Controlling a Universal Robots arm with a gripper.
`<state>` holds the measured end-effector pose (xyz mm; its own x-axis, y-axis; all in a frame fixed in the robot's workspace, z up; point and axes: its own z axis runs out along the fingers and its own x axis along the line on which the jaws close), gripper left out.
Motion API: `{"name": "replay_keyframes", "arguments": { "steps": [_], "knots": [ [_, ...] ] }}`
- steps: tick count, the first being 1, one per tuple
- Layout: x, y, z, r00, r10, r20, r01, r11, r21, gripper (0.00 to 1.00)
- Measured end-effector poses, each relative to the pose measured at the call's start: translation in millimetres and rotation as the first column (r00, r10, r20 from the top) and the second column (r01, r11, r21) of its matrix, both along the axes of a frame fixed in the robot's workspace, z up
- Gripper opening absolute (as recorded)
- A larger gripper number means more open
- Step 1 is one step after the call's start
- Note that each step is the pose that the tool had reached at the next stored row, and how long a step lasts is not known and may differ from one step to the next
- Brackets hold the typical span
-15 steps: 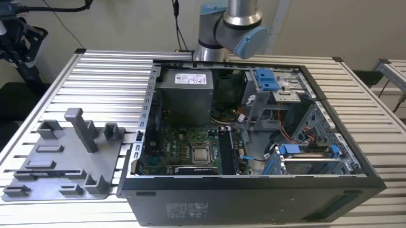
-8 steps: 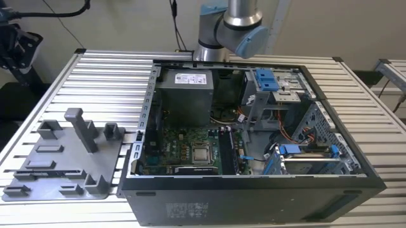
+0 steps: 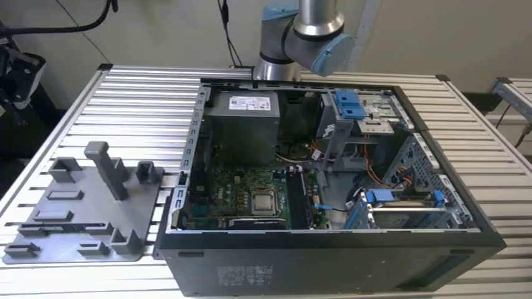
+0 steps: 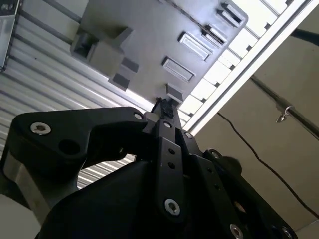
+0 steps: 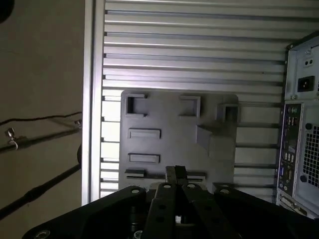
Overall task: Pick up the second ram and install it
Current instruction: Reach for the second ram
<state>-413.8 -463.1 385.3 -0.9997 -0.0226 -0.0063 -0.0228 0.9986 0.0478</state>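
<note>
1. On the exterior view's left you have the grey tray (image 3: 91, 208) flat on the slatted bench (image 3: 141, 106), with its posts upright.
2. The second ram (image 3: 75, 228) looks to be the thin dark strip lying in the tray's long slot, at the edge nearer the camera. I can't confirm more than that.
3. In both wrist views your gripper (image 5: 175, 172) (image 4: 163, 107) hangs over the tray, tips well above that slot. The jaws are pressed together, tip to tip.
4. Centre to the exterior view's right is the open PC case (image 3: 332, 249), with the green board (image 3: 241, 187) inside and the arm (image 3: 303, 37) behind it.
</note>
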Motion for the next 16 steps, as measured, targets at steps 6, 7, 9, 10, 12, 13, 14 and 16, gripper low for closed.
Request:
{"name": "replay_keyframes", "arguments": {
  "steps": [6, 7, 9, 10, 12, 13, 14, 16],
  "knots": [
    [-1.4, -17.7, -1.4, 1.0000, 0.000, 0.0000, 0.000, 1.0000, 0.0000, 0.11],
    [-1.6, -20.5, -1.6, 1.0000, 0.000, 0.0000, 0.000, 1.0000, 0.0000, 0.11],
    [-2.1, -26.2, -2.1, 1.0000, 0.000, 0.0000, 0.000, 1.0000, 0.0001, 0.11],
    [-2.4, -29.0, -2.3, 1.0000, 0.000, -0.0001, 0.000, 1.0000, 0.0000, 0.11],
    [-2.8, -34.1, -2.8, 1.0000, 0.000, 0.0000, 0.000, 1.0000, 0.0001, 0.11],
    [-3.0, -36.5, -2.9, 1.0000, 0.000, -0.0001, 0.000, 1.0000, 0.0000, 0.11],
    [-3.2, -38.8, -3.1, 1.0000, 0.000, 0.0000, 0.000, 1.0000, 0.0000, 0.11],
    [-3.5, -43.1, -3.6, 1.0000, 0.000, 0.0000, 0.000, 1.0000, 0.0000, 0.11]
  ]
}}
